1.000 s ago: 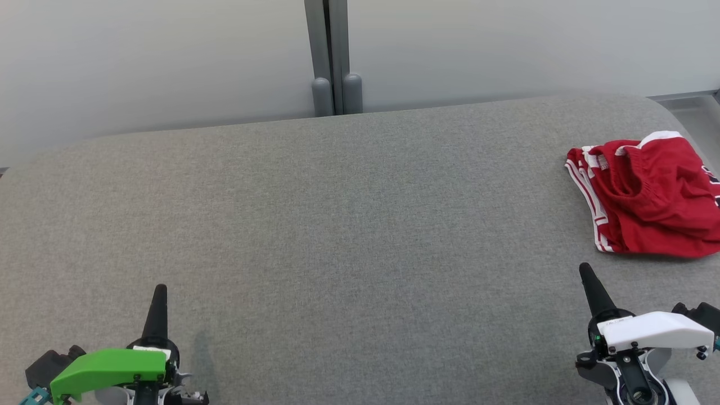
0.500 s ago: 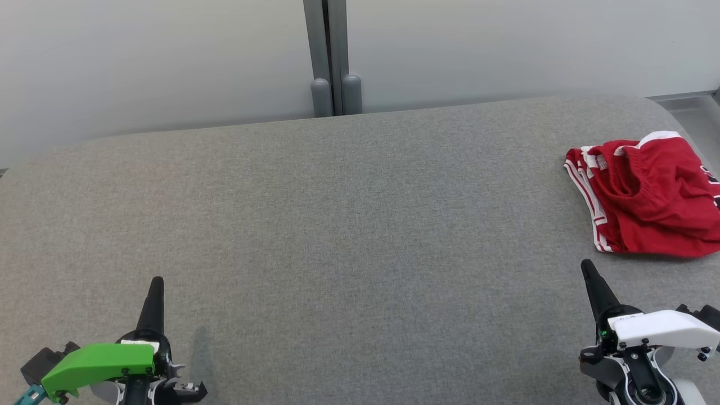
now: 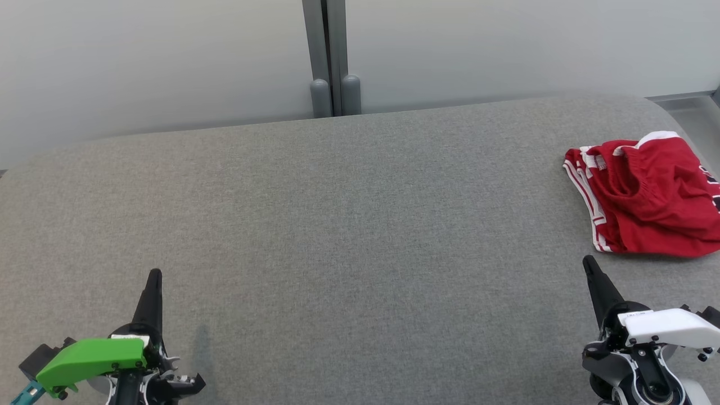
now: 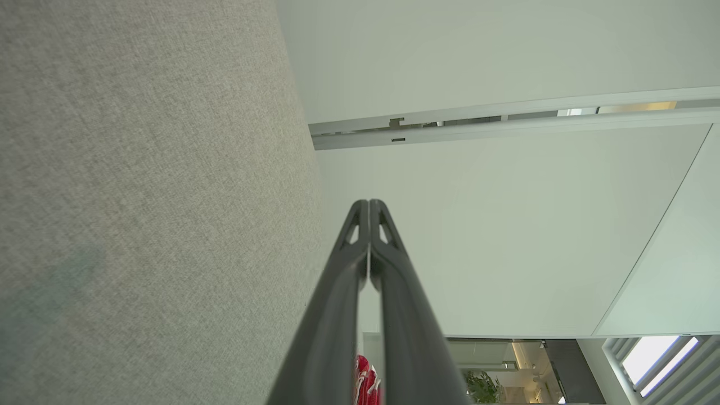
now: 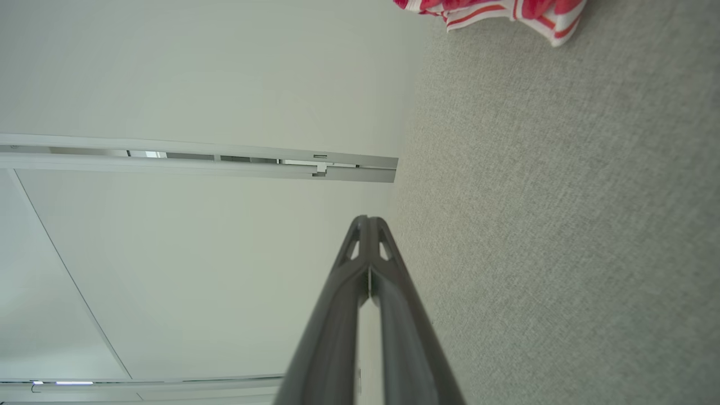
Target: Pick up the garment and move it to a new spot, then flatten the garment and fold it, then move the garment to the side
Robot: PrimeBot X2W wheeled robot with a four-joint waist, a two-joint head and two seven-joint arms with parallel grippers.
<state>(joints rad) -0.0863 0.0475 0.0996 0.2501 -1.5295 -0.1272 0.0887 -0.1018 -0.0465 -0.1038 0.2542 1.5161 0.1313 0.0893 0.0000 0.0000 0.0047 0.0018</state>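
The garment [image 3: 647, 197] is a red piece of sportswear with white stripes, lying crumpled at the far right of the grey table [image 3: 349, 225]. Its striped edge [image 5: 495, 11] shows at the top of the right wrist view, and a sliver of the garment [image 4: 365, 385] peeks between the fingers in the left wrist view. My right gripper [image 3: 589, 262] is shut and empty, a little in front of the garment, not touching it. My left gripper [image 3: 154, 275] is shut and empty at the lower left, far from the garment.
A pale wall with a grey vertical post [image 3: 331, 56] runs behind the table's far edge. The table's rounded right corner lies just beyond the garment. Wide bare grey cloth spreads between the two grippers.
Both arms have risen a little, and their fingertips now point slightly farther up. The garment has not moved.
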